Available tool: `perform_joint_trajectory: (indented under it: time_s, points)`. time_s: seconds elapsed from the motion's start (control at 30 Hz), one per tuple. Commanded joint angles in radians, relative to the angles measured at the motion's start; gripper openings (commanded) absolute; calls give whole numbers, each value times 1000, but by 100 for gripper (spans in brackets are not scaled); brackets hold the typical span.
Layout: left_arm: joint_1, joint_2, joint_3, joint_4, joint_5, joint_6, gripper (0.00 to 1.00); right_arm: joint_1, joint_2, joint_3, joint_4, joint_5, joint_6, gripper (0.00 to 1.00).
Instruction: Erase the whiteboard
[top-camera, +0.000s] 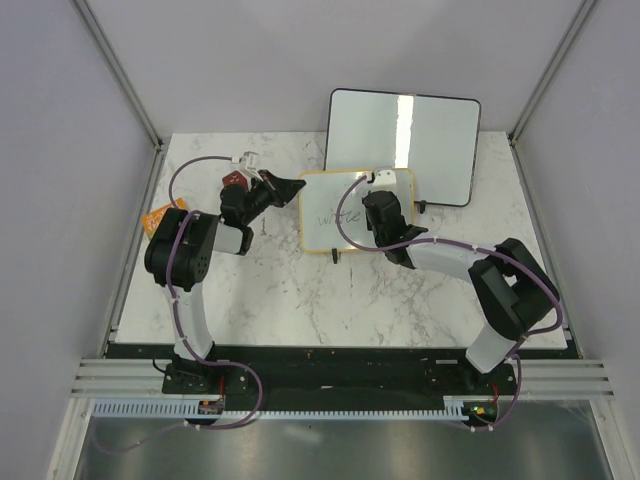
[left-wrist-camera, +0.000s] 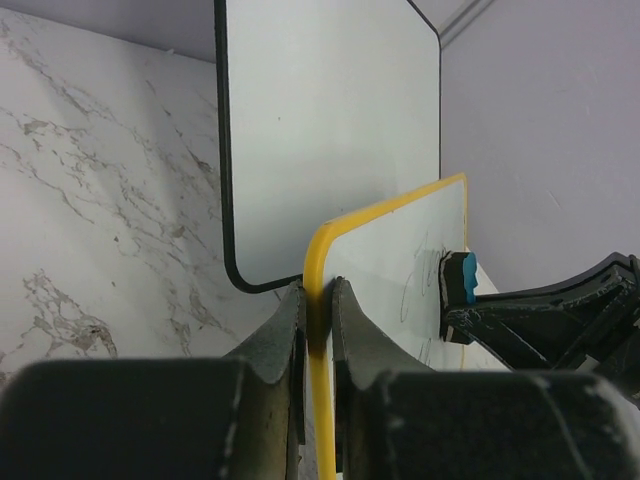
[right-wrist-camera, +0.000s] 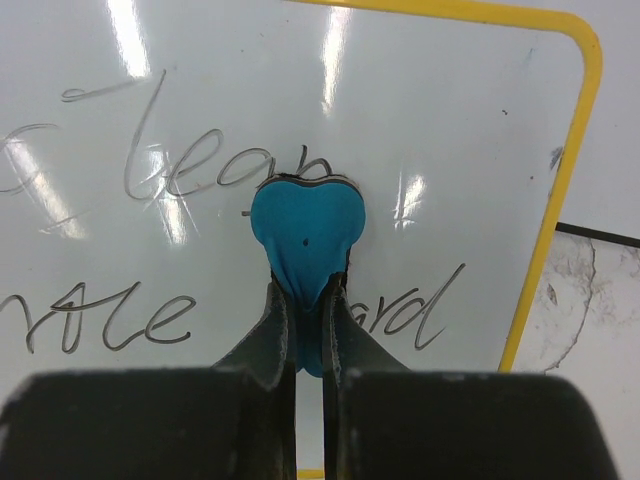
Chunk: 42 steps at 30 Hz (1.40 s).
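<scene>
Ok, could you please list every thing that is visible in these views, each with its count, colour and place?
whiteboard: one, white with a yellow frame and black handwriting, on the far half of the table, in front of the larger board.
larger board: one, white with a black frame, blank, at the table's far edge.
eraser: one, blue, against the whiteboard's face.
orange object: one, orange, at the table's left edge, partly hidden by the left arm; I cannot tell what it is.
table: one, white marble pattern, under everything.
left gripper: one, black, shut on the whiteboard's frame.
right gripper: one, black, shut on the eraser.
</scene>
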Motion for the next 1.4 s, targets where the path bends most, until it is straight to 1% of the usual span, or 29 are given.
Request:
perform_joint_trajectory:
  time_s: [0.0,0.1,0.2,0.37,0.5,0.57,0.67,0.83,0.93,0.97,1.07,1.17,1.27,1.37]
  points:
    - [8,7,-5,34,-22,33,2,3,60,-22,93,-111,5,0]
    - [8,5,-4,28,-13,41,2,33,77,-45,137,-125,-11,0]
    - [9,4,1,17,0,46,2,81,100,-35,139,-114,-28,0]
    - [8,1,-4,19,6,47,2,179,155,23,106,-80,-57,0]
    - [9,-4,-5,20,13,47,2,237,207,82,67,-91,-78,0]
    - [9,-4,-10,23,19,47,2,269,256,146,9,-69,-89,0]
    - [8,-3,-10,35,29,46,2,300,305,194,-3,-20,-101,0]
    - [9,-3,-16,57,41,46,2,300,335,240,-17,53,-48,0]
    - [8,-3,-16,57,47,44,2,300,342,243,-25,144,-40,0]
    - [8,-3,-16,57,50,43,2,300,345,241,-28,195,-46,0]
    - [8,-4,-19,59,49,44,2,294,347,237,-45,274,-46,0]
    - [9,-3,-24,71,49,44,2,270,325,212,-65,276,-3,0]
    - [8,-3,-25,72,52,44,2,213,295,195,-121,205,53,0]
    - [9,-6,-30,72,50,44,2,170,250,166,-138,178,90,0]
